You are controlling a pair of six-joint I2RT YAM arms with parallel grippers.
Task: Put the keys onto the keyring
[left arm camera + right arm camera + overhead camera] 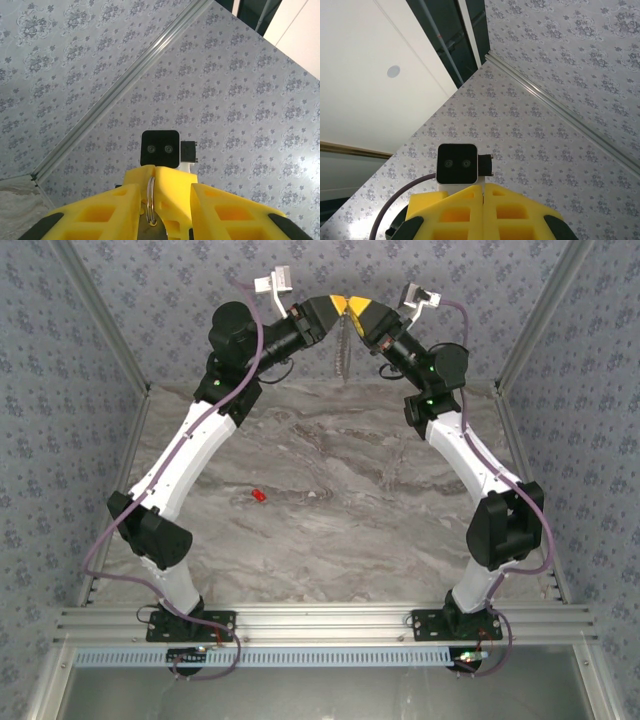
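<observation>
High at the back wall my two grippers meet tip to tip. My right gripper [484, 192] is shut on the keyring [149, 192], a thin grey metal loop held edge-on between its yellow fingers. In the top view the keyring [345, 352] hangs down below both grippers. A flat silver piece [152, 229] dangles from the loop. My left gripper [167, 200] is open, its fingers [100, 212] on either side of the right gripper's tips, the left one close against the loop. A tiny red piece [257, 496] lies on the table far below.
The marble table [340, 530] is walled by patterned panels on three sides. Both arms [190, 450] reach up and back from their bases on the aluminium rail [320, 625]. Each wrist view faces the other's black camera [457, 162].
</observation>
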